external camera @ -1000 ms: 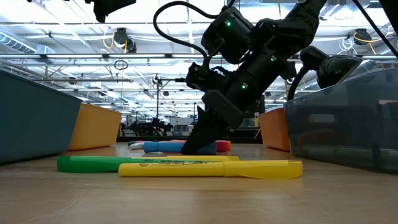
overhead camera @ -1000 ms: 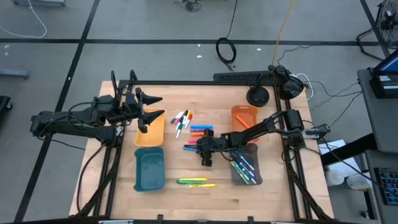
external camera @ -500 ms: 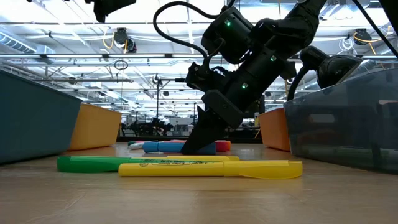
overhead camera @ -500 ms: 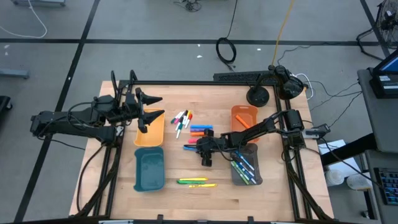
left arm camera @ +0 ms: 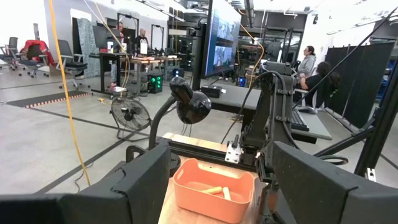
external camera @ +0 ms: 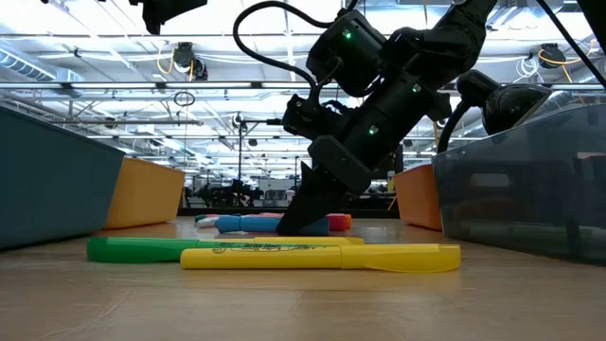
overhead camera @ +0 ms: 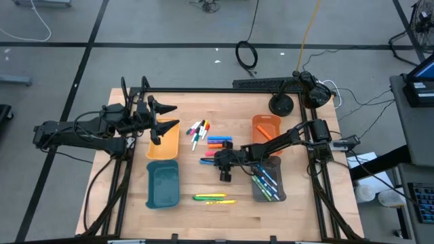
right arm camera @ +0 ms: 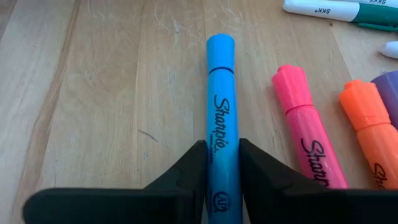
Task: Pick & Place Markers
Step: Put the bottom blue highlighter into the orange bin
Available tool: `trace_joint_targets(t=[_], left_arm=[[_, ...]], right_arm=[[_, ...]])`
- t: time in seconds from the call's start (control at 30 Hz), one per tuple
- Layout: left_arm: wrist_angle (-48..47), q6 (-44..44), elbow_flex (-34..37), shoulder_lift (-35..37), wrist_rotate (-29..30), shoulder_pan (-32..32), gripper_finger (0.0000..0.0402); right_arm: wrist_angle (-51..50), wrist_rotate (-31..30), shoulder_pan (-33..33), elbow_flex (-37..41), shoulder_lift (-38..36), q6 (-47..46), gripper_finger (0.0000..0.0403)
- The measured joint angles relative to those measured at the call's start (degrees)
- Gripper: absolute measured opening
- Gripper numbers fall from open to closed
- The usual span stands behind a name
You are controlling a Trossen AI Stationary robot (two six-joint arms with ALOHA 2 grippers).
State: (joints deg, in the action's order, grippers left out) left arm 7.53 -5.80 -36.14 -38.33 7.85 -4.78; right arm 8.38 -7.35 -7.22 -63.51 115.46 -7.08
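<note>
Right gripper (right arm camera: 222, 163) down on worktop (right arm camera: 93, 93), jaws clenched on blue Sharpie highlighter (right arm camera: 221, 118), beside pink highlighter (right arm camera: 308, 124); left gripper (overhead camera: 165, 118) jaws released, over orange tray (overhead camera: 163, 146)

Low view: right gripper (external camera: 317, 220) tips down on the table among blue highlighter (external camera: 248, 224) and pink ones, far centre. Near: yellow highlighter (external camera: 320, 257) in front of green highlighter (external camera: 142, 249). Teal tray (external camera: 43, 180) left, grey tray (external camera: 525, 180) right.
</note>
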Motion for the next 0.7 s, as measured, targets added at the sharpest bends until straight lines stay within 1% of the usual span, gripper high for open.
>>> trace_joint_targets(t=[0.1, 0.3, 0.53, 0.7], left_arm=[[0.00, 0.00, 0.00, 0.00, -0.01, -0.02, 0.0282], [0.00, 0.00, 0.00, 0.00, -0.02, -0.02, 0.0282], [0.00, 0.00, 0.00, -0.02, -0.02, -0.02, 0.0282], [0.00, 0.00, 0.00, 0.00, -0.02, -0.01, 0.0282]], right_arm=[[0.00, 0.10, 0.00, 0.00, 0.00, 0.27, 0.0059], [0.00, 0.11, 0.00, 0.00, 0.00, 0.27, 0.0069], [-0.04, 0.13, 0.00, 0.00, 0.00, 0.46, 0.0060], [-0.01, 0.12, 0.00, 0.00, 0.00, 0.62, 0.0063]])
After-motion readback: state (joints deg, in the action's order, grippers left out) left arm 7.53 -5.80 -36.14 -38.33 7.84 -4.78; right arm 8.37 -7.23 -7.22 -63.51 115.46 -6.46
